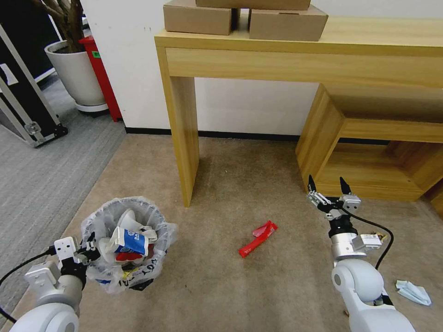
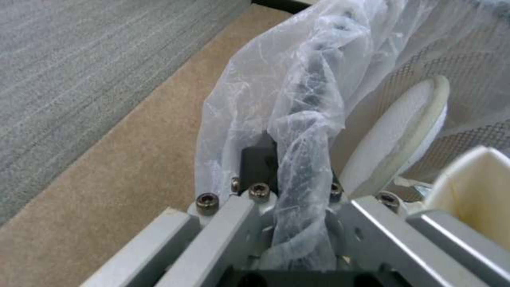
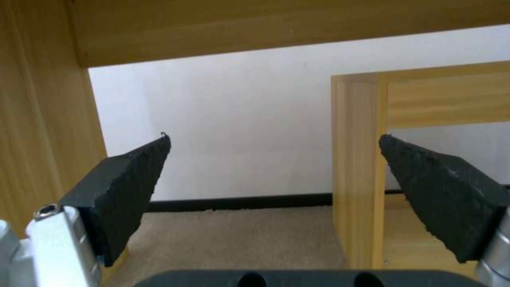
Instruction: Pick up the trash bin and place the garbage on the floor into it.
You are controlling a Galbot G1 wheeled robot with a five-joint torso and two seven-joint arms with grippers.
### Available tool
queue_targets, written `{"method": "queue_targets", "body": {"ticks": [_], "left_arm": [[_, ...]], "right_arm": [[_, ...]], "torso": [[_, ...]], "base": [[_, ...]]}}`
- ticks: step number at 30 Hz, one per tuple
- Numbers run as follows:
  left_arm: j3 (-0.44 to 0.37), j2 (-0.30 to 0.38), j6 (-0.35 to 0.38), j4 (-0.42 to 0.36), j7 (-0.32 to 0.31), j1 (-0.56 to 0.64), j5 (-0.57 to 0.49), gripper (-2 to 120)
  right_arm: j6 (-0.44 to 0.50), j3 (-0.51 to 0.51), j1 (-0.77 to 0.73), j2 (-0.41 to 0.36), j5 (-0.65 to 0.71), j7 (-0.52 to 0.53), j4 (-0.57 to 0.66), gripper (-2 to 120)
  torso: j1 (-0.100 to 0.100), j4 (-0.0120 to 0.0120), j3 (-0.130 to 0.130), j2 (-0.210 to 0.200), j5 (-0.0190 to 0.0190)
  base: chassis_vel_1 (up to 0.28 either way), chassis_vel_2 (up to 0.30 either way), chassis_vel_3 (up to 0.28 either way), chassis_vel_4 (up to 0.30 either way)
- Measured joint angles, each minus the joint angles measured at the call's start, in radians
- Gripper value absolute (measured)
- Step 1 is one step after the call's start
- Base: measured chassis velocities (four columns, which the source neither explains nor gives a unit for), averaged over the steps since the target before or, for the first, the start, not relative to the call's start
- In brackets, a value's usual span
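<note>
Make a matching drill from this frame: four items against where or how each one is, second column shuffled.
Items:
1. trash bin
2. red wrapper
3. light-blue mask
4. right gripper

States:
A. open, holding nothing
B. rim clamped by the left gripper
C. on the carpet, centre
D. on the carpet beside the right arm

Pairs: 1-B, 2-C, 3-D, 4-A

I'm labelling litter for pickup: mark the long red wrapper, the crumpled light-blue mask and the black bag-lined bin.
Long red wrapper [image 1: 258,238], head view, its middle.
Crumpled light-blue mask [image 1: 413,292], head view, its centre.
Black bag-lined bin [image 1: 159,229], head view, bag-covered rim.
</note>
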Motion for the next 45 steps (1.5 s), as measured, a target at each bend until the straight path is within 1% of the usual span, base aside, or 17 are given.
{"method": "queue_targets", "body": {"ticks": [7,17,34,45], "left_arm": [[-0.003,0.001,-0.01,0.014,-0.006,-0.004,-0.023,1],[-0.011,0.002,-0.002,0.01,-0.005,-0.004,-0.023,1],[-0.012,0.002,-0.009,0.015,-0.006,-0.005,-0.034,1],[-0.014,0.004,-0.009,0.012,-0.007,-0.004,-0.04,1]], "right_arm": [[0.0,0.0,-0.002,-0.003,-0.005,0.0,-0.002,100],[-0.003,-0.012,0.003,-0.001,-0.015,0.0,-0.006,100],[-0.006,-0.02,0.01,-0.003,-0.016,0.0,-0.011,100],[-0.006,-0.025,0.011,-0.002,-0.023,0.0,-0.014,100]], "torso": [[0.0,0.0,0.0,0.0,-0.0001],[0.0,0.0001,0.0,0.0,-0.0001],[0.0,0.0001,0.0,0.0,-0.0001],[0.0,0.0001,0.0,0.0,-0.0001]], "base": [[0.0,0.0,0.0,0.0],[0.0,0.0,0.0,0.0],[0.0,0.0,0.0,0.0],[-0.051,-0.054,-0.054,-0.058]]}}
